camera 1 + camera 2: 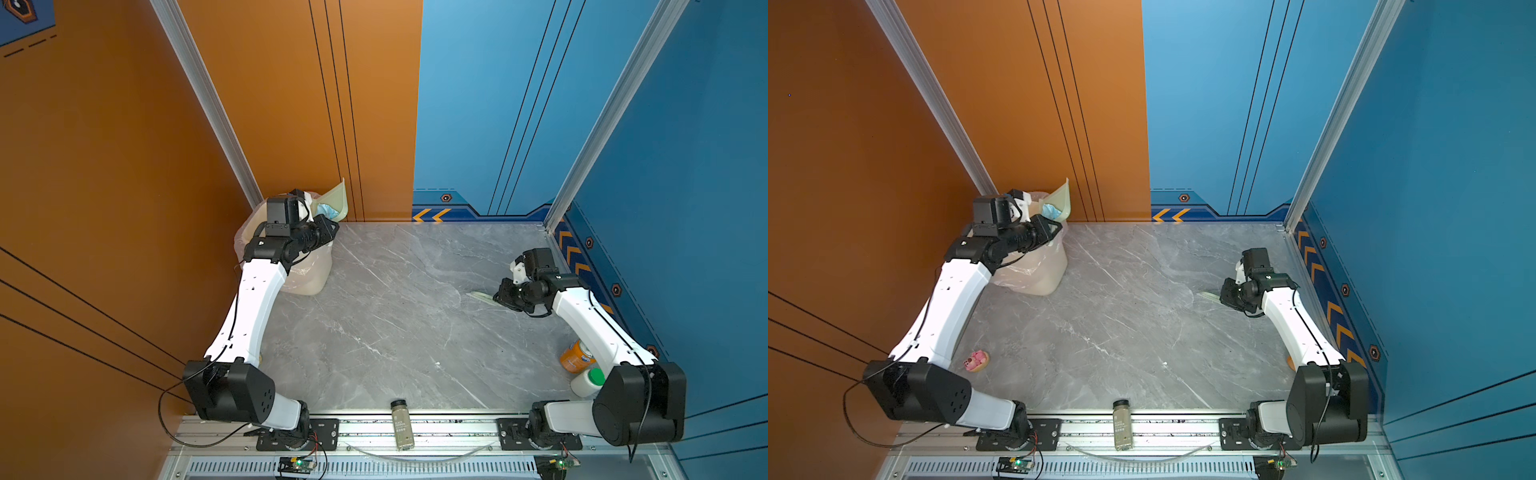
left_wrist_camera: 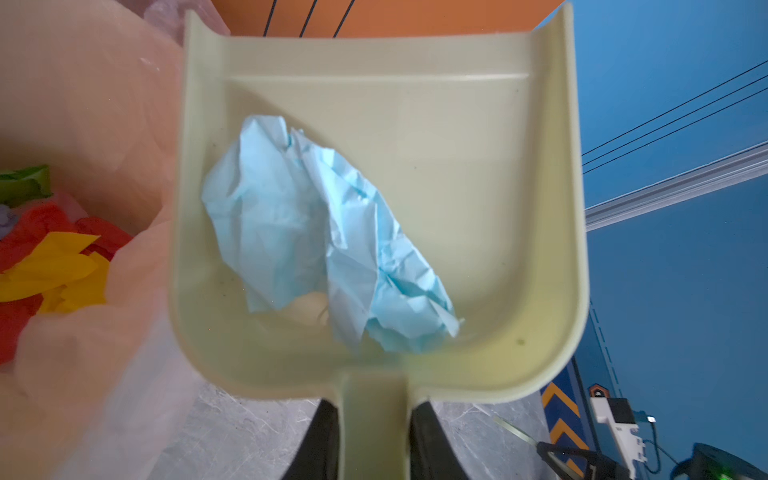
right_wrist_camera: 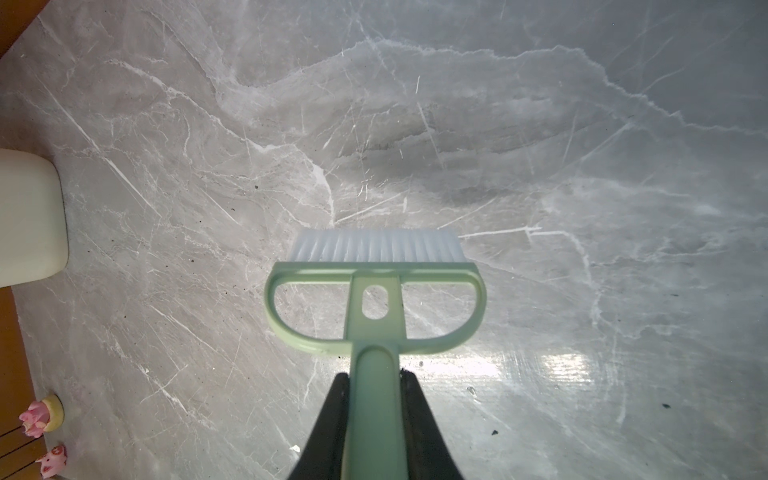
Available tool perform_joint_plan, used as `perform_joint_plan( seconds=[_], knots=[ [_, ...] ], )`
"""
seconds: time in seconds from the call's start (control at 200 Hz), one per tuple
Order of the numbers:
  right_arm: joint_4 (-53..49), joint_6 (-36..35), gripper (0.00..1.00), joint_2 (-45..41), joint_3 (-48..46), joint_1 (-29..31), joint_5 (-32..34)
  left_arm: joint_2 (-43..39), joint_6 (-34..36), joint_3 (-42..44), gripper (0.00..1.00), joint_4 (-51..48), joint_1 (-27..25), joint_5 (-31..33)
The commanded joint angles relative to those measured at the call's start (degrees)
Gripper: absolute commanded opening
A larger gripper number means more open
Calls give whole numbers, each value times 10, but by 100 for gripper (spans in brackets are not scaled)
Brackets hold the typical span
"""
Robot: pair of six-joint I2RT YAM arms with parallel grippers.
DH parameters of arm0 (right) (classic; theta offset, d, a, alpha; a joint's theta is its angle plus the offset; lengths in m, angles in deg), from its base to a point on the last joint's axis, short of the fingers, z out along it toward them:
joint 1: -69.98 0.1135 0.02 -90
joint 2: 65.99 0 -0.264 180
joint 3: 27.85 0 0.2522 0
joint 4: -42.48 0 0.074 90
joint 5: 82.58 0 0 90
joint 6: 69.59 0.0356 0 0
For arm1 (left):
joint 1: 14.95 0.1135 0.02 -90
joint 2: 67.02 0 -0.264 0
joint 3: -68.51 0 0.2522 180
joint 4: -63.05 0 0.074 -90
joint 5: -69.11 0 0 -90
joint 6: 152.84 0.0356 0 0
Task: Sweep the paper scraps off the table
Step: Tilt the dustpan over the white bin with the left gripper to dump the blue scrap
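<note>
My left gripper [image 2: 374,409] is shut on the handle of the pale green dustpan [image 2: 457,124], which it holds up tilted over the lined bin [image 1: 307,274] at the table's back left corner. One light blue paper scrap [image 2: 316,232] lies crumpled in the pan, also seen in both top views [image 1: 326,211] [image 1: 1052,212]. Red, yellow and green paper scraps [image 2: 54,262] lie inside the bin. My right gripper [image 3: 374,378] is shut on the handle of the green brush [image 3: 374,291], held low over the grey marble table [image 1: 395,311] at the right [image 1: 482,297]. I see no scraps on the table.
A pepper bottle [image 1: 401,424] lies across the front edge. An orange can [image 1: 575,355] and a white bottle with a green cap [image 1: 586,382] stand at the front right beside my right arm. A pink pig figurine [image 1: 976,360] sits at the front left.
</note>
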Motion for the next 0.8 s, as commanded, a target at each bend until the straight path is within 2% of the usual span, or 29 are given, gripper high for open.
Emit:
perform_joint_plan(
  seconds=[0.0,0.245,0.621,0.791],
  knots=[
    [3,1,0,5,4,5,-6,-11,-69,27,0,74,23,-83],
    [3,2,0,4,4,5,-6,-33,-225,122,0,265,76,-185],
    [2,3,0,5,4,6,-6,-70,-291,149,0,330,107,-214],
    [2,3,0,8,4,8,-5,-75,-364,180,0,414,124,-231]
  ],
)
